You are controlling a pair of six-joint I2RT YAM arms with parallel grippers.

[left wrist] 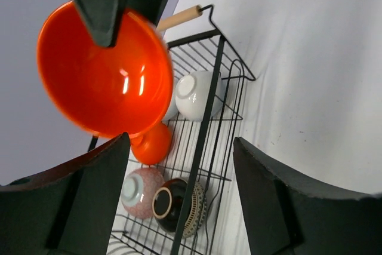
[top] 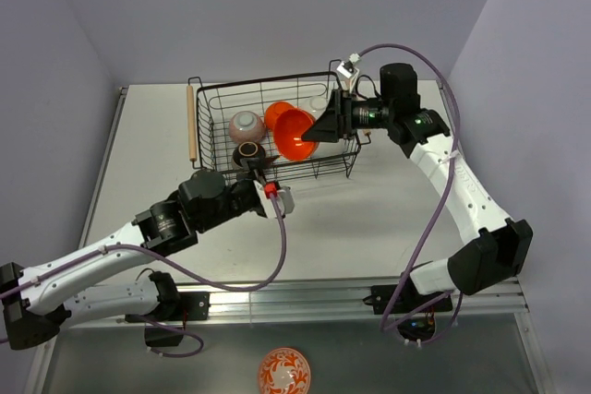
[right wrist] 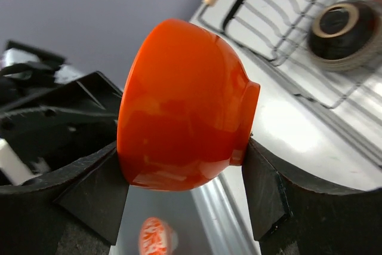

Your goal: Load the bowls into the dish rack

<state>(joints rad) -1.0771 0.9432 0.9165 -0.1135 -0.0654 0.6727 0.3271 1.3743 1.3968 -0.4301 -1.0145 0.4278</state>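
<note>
The dish rack point(top: 212, 136) looks mostly loaded. Over it the right gripper point(top: 314, 129) clamps a glossy orange bowl point(right wrist: 179, 106), not yet set down. The left gripper point(left wrist: 182, 201) gapes empty. Inside lie a second orange bowl point(left wrist: 152, 144), white bowl point(left wrist: 194, 94), pinkish bowl point(left wrist: 138, 192) and dark patterned bowl point(left wrist: 179, 204).

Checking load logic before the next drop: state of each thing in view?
right hand: shut on held orange bowl
held orange bowl: tilted, over dish rack
left hand: open, empty
second orange bowl: in rack
pink bowl: in rack, foot up
dark bowl: in rack
white bowl: in rack
</note>
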